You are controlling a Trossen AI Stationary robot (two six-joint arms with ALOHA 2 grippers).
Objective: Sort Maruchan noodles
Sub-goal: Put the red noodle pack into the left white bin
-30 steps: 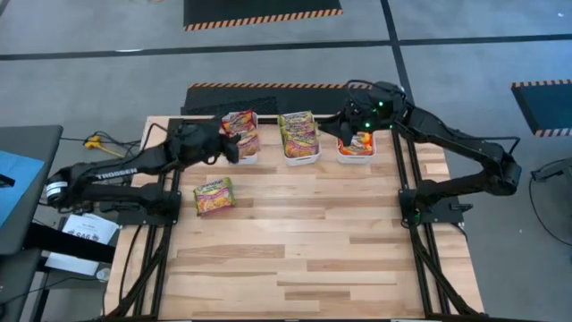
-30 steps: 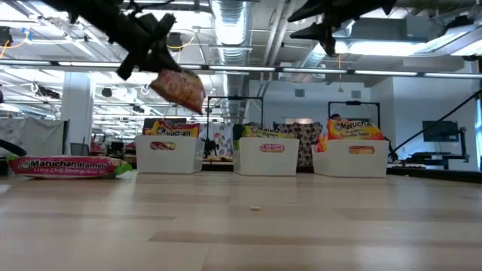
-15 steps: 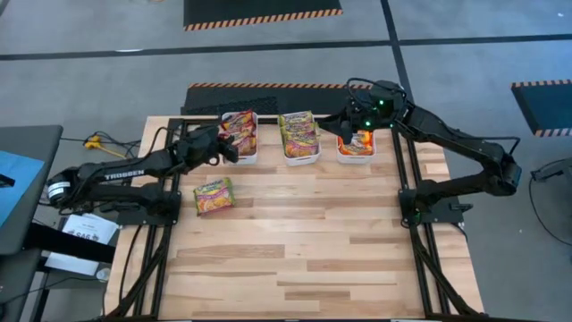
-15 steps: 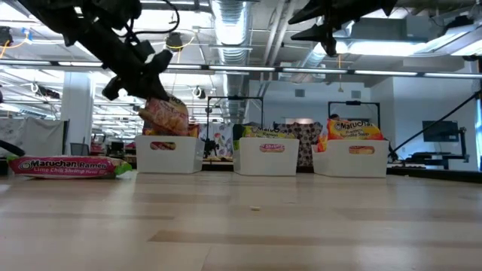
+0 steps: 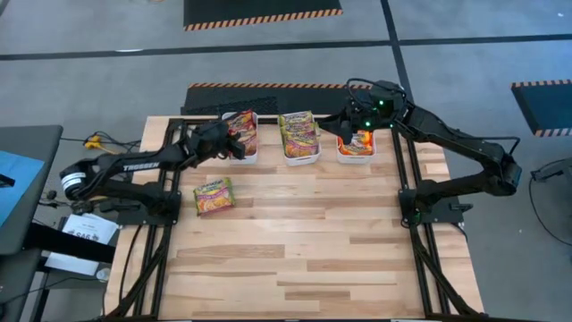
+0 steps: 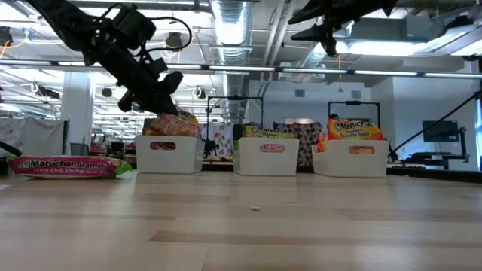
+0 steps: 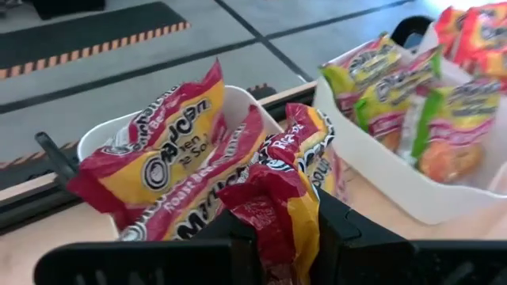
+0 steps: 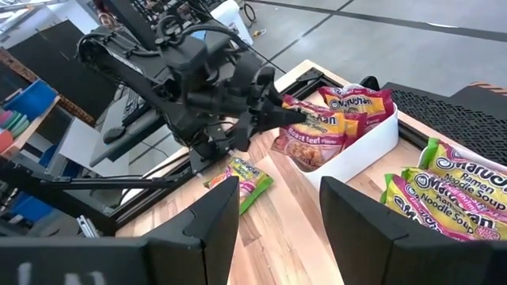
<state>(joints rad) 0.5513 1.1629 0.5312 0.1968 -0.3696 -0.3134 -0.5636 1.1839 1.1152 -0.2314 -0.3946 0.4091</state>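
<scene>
One red-and-yellow crinkly packet | clenched in left pincer | over left bin | right pincer released

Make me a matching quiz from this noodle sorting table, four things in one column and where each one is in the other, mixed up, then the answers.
Things:
1. left pincer
2. right pincer
3. green-edged packet
4. red-edged packet

Places:
A. lying flat on the table, outside the bins
B. open, above the right bin
C. clamped in the left pincer
D. at the left bin, shut on a packet

Pairs: 1-D, 2-B, 3-A, 4-C
</scene>
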